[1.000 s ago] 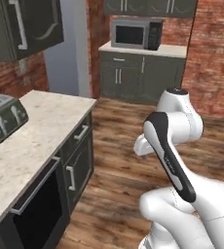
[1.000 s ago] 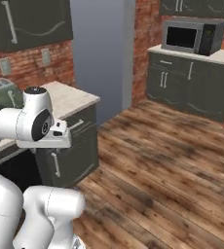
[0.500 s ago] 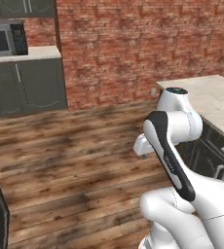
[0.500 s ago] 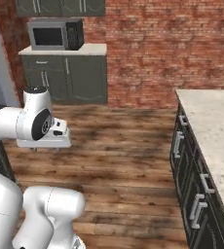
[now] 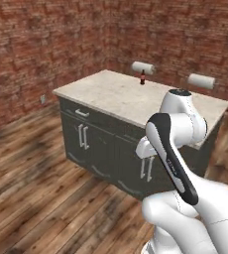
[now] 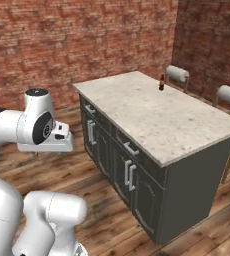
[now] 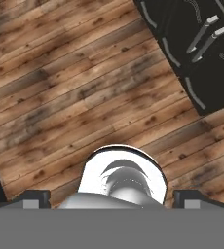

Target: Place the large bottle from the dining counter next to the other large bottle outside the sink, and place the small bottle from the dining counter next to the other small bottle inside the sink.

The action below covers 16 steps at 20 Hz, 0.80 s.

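Base has swung round since half a second ago: microwave and wall cabinets are out of both base views, and the dining counter [image 5: 121, 96] now sits whole ahead, pale speckled top on dark grey doors, brick wall behind. Camera shift, not object motion. Small bottle from the dining counter [image 5: 142, 78] stands upright near the far edge of the top, also visible from the right base view [image 6: 161, 82]; short, dark, reddish label, too small to read more. Two pale stool backs [image 6: 177, 74] sit just beyond that far edge. Arm is folded close over the base, hand well short of the counter. Gripper [image 7: 112, 197] points down at the wood floor [image 7: 75, 92]; finger tips sit far apart at the hand view's bottom corners, so probably spread, nothing between them. Counter door handles [image 7: 205, 39] show top right in hand view.
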Tool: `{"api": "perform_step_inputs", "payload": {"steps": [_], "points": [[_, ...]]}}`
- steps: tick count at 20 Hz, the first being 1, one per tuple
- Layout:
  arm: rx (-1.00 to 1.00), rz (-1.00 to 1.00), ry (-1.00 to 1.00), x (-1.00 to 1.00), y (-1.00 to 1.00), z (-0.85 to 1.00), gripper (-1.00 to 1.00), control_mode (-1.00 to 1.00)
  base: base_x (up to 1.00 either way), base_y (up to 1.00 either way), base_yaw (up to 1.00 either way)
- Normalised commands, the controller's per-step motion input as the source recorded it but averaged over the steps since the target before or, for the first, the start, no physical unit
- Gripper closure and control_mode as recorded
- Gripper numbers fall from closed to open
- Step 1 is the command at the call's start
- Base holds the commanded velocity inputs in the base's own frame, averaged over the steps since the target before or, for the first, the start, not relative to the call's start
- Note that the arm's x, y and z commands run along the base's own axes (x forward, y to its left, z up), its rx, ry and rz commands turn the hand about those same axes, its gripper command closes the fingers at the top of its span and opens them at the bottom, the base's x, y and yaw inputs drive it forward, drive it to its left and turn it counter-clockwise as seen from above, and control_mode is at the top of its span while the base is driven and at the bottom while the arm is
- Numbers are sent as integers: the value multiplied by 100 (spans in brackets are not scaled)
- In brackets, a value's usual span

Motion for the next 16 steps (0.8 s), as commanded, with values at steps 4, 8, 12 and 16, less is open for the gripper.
{"api": "perform_step_inputs", "payload": {"steps": [4, 8, 12, 16], "points": [[0, 0, 0, 0, 0, 0, -100, 100, 0, -14, -44], [0, 0, 0, 0, 0, 0, -100, 100, 40, -43, 11], [0, 0, 0, 0, 0, 0, -100, 100, 61, -67, 28], [0, 0, 0, 0, 0, 0, -100, 100, 69, -77, 41]]}}
